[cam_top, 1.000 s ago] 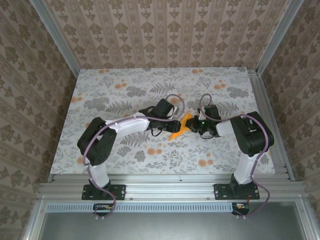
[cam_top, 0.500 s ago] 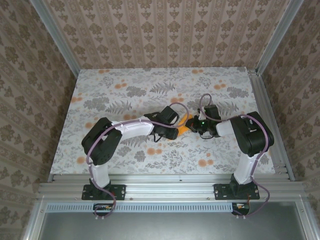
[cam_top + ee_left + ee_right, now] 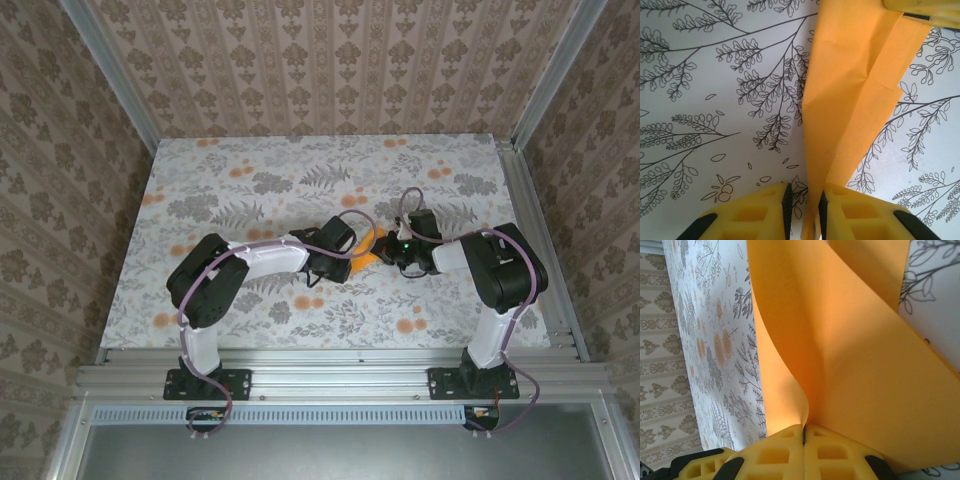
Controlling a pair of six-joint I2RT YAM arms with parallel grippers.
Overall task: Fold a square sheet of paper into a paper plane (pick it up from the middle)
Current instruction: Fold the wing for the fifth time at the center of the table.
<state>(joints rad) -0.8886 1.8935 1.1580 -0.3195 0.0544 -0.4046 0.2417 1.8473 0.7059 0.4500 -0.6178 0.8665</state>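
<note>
Orange paper (image 3: pixel 368 254) lies between the two grippers just right of centre in the overhead frame, only a sliver showing above the flowered table (image 3: pixel 250 170). The right gripper (image 3: pixel 804 429) has its fingers pressed together on one end, and the sheet curls up out of the seam. In the left wrist view the creased strip runs lengthwise from the upper right down to bottom centre, straight into the left gripper (image 3: pixel 803 192). Its jaws stand a narrow slot apart with the fold inside, touching one pad but not squeezed, as far as I can see. A second ago that arm sat higher, and about as much orange showed.
</note>
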